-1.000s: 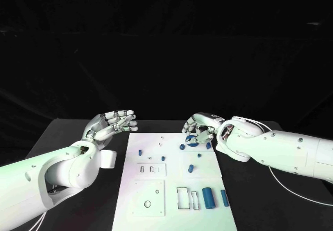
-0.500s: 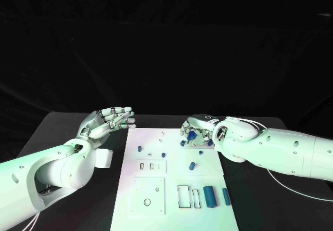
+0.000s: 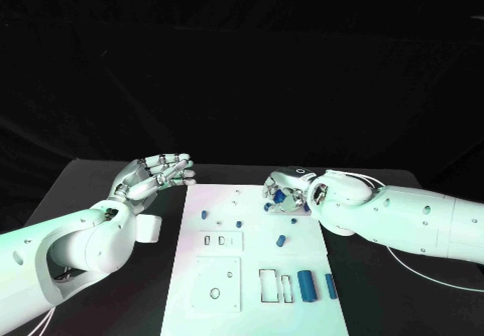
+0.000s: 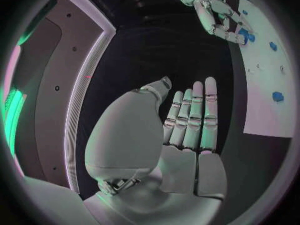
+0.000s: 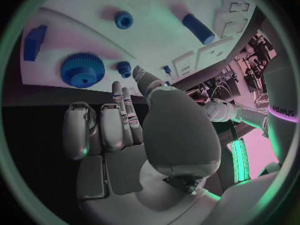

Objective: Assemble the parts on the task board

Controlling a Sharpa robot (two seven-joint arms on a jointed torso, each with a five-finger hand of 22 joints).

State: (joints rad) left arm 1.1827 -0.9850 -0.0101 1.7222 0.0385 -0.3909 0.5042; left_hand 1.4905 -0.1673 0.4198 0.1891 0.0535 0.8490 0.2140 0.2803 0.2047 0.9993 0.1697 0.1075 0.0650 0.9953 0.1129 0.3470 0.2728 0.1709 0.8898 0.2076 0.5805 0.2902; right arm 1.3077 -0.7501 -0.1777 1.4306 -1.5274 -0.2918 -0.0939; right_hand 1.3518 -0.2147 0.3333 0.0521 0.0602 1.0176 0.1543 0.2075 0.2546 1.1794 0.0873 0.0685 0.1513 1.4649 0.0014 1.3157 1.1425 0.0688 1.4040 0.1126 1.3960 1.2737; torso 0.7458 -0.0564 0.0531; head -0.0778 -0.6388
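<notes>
The left robot hand [image 3: 157, 175] hovers over the black table [image 3: 91, 189] just beside the far left corner of the task board [image 3: 257, 273], palm turned sideways, fingers straight and close together, with nothing in it (the left wrist view shows the same flat, empty palm [image 4: 181, 135]).

On the task board itself, small blue pegs [image 3: 203, 214] stand near the far left. Closer in, a short blue cylinder [image 3: 280, 241] lies tilted near the middle. At the near right, a thick blue cylinder [image 3: 305, 285] and a thinner blue rod [image 3: 331, 286] lie side by side, long axes running from the near to the far edge, just beside two open rectangular slots [image 3: 267, 286].

The right robot hand [image 3: 287, 194] is at the far right part of the task board, fingers curled down around blue pieces there; whether it actually grips one I cannot tell. Its wrist view shows a round blue toothed gear [image 5: 82, 70] lying flat, its central hole facing up off the board, ahead of bent fingers and apparently not touching them.

The gear looks like rigid plastic: light, stiff, probably smooth on its faces. I would judge the toothed rim the best place to pinch it (the teeth resist slipping), keeping its axis upright for seating.
</notes>
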